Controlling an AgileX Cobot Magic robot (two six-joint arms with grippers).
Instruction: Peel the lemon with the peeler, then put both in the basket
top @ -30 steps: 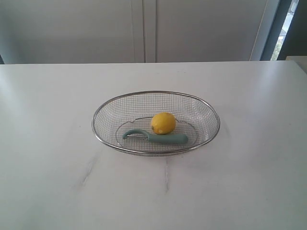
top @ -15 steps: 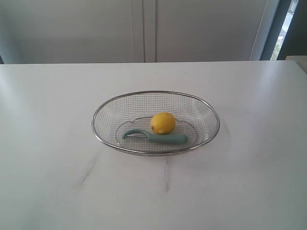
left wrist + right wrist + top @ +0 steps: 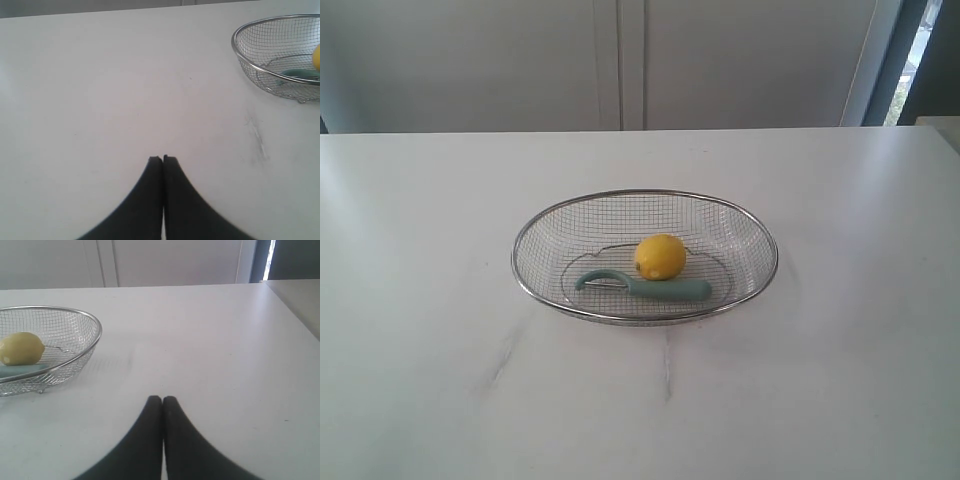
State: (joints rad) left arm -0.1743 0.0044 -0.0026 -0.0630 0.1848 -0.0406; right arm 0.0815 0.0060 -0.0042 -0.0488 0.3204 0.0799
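Left gripper (image 3: pixel 163 159): two black, curved, tapering fingers (image 3: pixel 142 200) are pressed together along their inner faces, tips level and touching. It sits over the left part of the white matte bench (image 3: pixel 100 75), aimed toward the far edge. Right gripper (image 3: pixel 162 400): identical black fingers (image 3: pixel 187 445), likewise closed tip to tip, over the right part, aimed toward the far edge.

lemon (image 3: pixel 660 257) in basket (image 3: pixel 535 225) | peeler (image 3: pixel 645 287) before lemon, touching

I'm seeing the mesh basket (image 3: pixel 645 192) sitting well apart from my left claw (image 3: pixel 163 159) and right claw (image 3: pixel 162 399), holding the yellow lemon (image 3: pixel 660 257) just beside the flat-lying teal peeler (image 3: pixel 645 288).
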